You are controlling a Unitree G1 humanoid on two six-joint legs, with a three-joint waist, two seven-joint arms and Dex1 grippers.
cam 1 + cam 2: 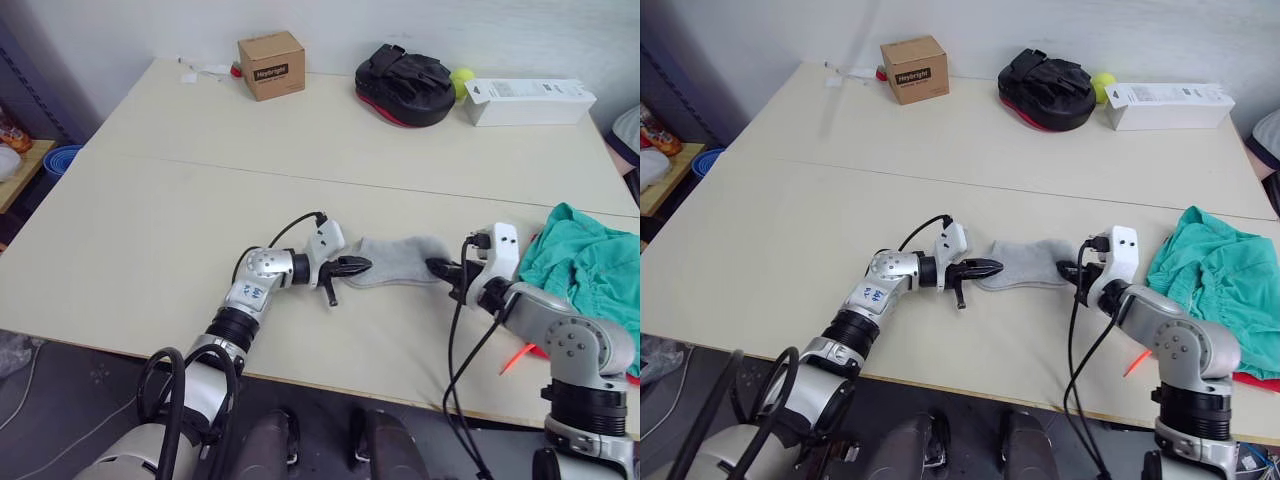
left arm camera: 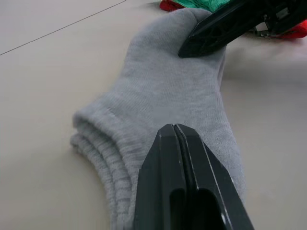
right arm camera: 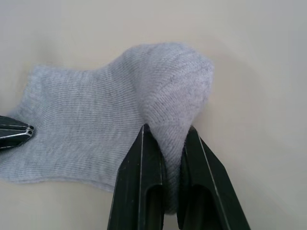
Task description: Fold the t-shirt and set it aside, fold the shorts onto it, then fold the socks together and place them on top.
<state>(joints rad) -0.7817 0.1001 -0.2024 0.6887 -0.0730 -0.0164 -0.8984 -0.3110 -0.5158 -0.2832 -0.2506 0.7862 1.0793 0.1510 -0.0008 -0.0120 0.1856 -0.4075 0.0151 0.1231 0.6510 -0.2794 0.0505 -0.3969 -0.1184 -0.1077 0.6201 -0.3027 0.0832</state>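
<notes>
The grey socks (image 1: pixel 400 259) lie flat as one shape on the table's near middle, between my two grippers. My left gripper (image 1: pixel 360 266) rests on the cuff end, its fingers (image 2: pixel 163 158) pressed together with no fabric showing between them. My right gripper (image 1: pixel 436 267) is shut on the toe end, where grey knit bunches up between its fingers (image 3: pixel 136 167). The teal-green shorts (image 1: pixel 590 262) lie crumpled at the right edge. A strip of the red t-shirt (image 1: pixel 1258 381) peeks out from under them.
Along the table's far edge stand a cardboard box (image 1: pixel 271 64), a black and red padded mitt (image 1: pixel 405 85), a yellow-green ball (image 1: pixel 462 80) and a long white box (image 1: pixel 528 101). A seam (image 1: pixel 300 172) crosses the tabletop.
</notes>
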